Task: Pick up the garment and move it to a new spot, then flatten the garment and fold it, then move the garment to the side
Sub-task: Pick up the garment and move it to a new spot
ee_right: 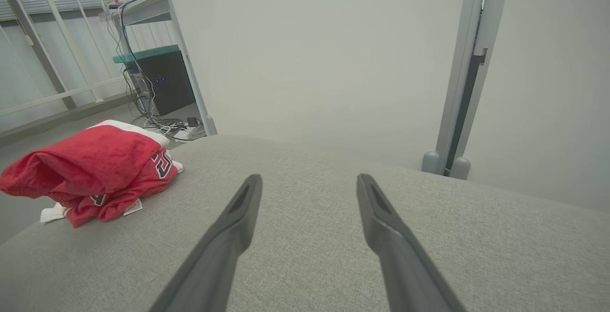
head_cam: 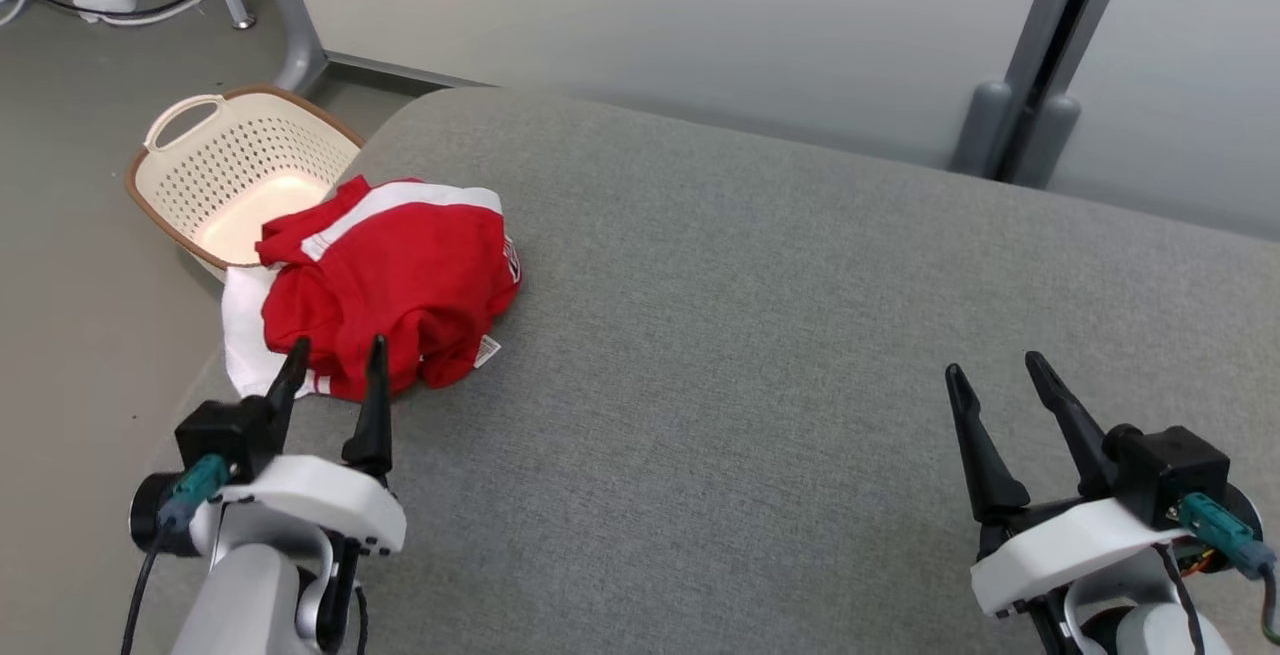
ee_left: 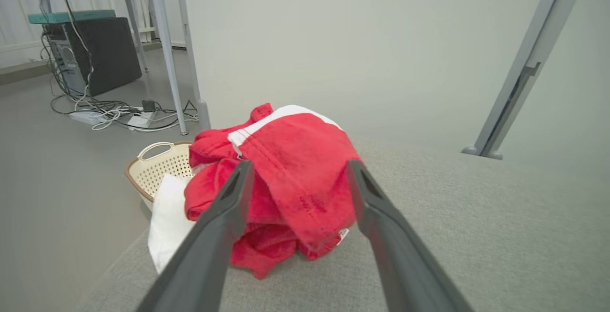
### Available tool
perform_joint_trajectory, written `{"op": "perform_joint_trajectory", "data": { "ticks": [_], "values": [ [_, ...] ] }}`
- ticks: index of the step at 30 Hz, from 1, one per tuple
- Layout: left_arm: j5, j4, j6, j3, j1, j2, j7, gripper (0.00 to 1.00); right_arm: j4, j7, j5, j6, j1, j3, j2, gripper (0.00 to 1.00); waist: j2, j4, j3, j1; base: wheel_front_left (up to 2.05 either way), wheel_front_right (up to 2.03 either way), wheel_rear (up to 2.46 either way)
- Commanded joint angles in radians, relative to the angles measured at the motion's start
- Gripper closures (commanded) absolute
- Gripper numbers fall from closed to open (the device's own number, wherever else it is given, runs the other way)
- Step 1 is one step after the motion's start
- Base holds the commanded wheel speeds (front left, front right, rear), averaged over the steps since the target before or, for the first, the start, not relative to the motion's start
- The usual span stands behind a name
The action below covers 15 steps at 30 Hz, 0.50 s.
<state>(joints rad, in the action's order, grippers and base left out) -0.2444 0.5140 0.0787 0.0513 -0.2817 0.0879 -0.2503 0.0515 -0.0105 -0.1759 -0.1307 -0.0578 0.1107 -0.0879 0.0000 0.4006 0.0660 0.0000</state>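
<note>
Crumpled red/white cloth garment [head_cam: 390, 285] at 10 o'clock on grey fabric counter [head_cam: 750, 335]; L tool [head_cam: 338, 342] spread beside it, R tool [head_cam: 990, 363] spread, 4 o'clock.

Cream perforated basket [head_cam: 232, 149] is sitting on floor beside grey padded surface [head_cam: 780, 335], while cables [ee_left: 112, 114] are lying near a dark computer tower [ee_left: 102, 52].

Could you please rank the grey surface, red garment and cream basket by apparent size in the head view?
Largest: grey surface
Next: red garment
Smallest: cream basket, farther off and partly hidden by the garment.
</note>
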Motion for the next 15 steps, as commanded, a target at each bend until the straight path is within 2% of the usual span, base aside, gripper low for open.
{"op": "perform_joint_trajectory", "data": {
  "ticks": [1,6,13,14,15],
  "values": [
    [-0.004,0.017,0.002,0.002,-0.026,0.004,0.003,0.00,-0.003,-0.004,0.003,0.000,-0.011,0.000,-0.008,0.00,0.0000,-0.039,0.049,0.0000,0.00,0.00,0.00],
    [-0.036,0.224,0.024,0.005,-0.181,0.016,0.021,0.00,-0.016,-0.017,0.006,0.000,-0.046,0.004,-0.020,0.00,0.0000,-0.094,0.127,0.0000,0.00,0.00,0.00],
    [-0.075,0.497,0.041,-0.002,-0.324,0.045,0.038,0.00,-0.006,-0.005,-0.001,0.000,-0.071,-0.004,-0.016,0.00,0.0000,-0.133,0.165,0.0000,0.00,0.00,0.00],
    [-0.077,0.520,0.042,-0.003,-0.336,0.051,0.033,0.37,-0.004,-0.003,-0.001,0.000,-0.072,-0.003,-0.015,0.00,0.0000,-0.135,0.165,0.0000,0.00,0.00,0.00],
    [-0.085,0.542,0.042,-0.005,-0.346,0.053,0.028,1.00,-0.002,-0.002,-0.001,0.000,-0.073,-0.004,-0.014,0.00,0.0000,-0.137,0.166,0.0000,0.00,0.00,0.00]
  ]
}}
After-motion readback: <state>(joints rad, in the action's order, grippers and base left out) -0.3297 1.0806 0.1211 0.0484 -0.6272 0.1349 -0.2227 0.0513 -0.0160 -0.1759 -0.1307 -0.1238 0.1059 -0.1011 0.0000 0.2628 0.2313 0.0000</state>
